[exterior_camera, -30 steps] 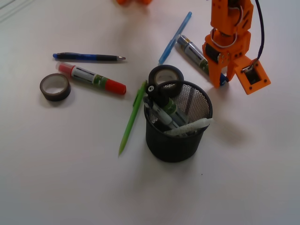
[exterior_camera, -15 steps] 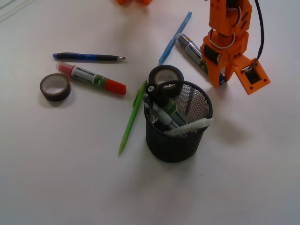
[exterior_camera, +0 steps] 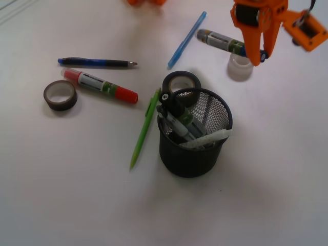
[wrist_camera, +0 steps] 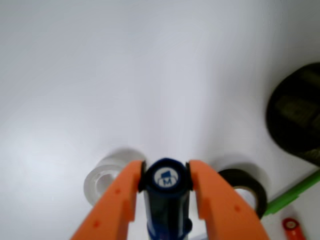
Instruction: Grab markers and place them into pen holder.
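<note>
A plain white tabletop (exterior_camera: 77,195) fills the scene, with the black mesh holder (exterior_camera: 193,134) standing nearest the front camera, just right of centre. A black-capped marker (exterior_camera: 177,110) already leans inside the holder among other pens. A green pencil (exterior_camera: 145,128) lies on the table just left of the holder, its upper end close to the rim. A dark tape roll (exterior_camera: 181,82) sits directly behind the holder, touching or nearly touching it. Farther left of the holder, the red marker (exterior_camera: 100,85) lies flat, with a second tape roll (exterior_camera: 60,95) beyond it at the far left and a dark blue pen (exterior_camera: 97,62) just behind it. A light blue pen (exterior_camera: 187,40) lies diagonally behind the holder. Behind and to the right of the holder, the orange gripper (exterior_camera: 259,48) is raised above the table with its jaws clamped on the blue marker (exterior_camera: 228,42), which juts out to the left. A clear tape roll (exterior_camera: 240,67) rests on the table beneath it. The wrist camera looks straight down the blue marker's cap (wrist_camera: 165,181), pinched between both orange fingers (wrist_camera: 122,200).
</note>
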{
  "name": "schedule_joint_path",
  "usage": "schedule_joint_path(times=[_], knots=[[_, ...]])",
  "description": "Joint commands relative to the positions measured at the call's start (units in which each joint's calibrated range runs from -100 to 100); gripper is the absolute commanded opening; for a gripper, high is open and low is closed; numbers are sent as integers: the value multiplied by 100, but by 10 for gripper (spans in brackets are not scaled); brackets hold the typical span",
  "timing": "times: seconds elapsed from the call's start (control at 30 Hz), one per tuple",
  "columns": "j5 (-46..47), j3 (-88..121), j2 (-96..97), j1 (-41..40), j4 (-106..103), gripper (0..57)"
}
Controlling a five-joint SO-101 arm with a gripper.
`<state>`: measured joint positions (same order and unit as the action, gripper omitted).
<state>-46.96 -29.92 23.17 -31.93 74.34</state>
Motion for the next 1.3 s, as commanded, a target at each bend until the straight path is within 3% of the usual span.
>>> schedule_joint_path(times=[0.0,0.27,0.5,0.83,1.27], knots=[[230,-1139,-417,221,55,4],[625,-2959,-460,752,-6,4],[-59,-4327,-400,759,-278,4],[-215,-4408,203,1193,-2928,4],[-381,-4454,1410,1828,-2587,4]])
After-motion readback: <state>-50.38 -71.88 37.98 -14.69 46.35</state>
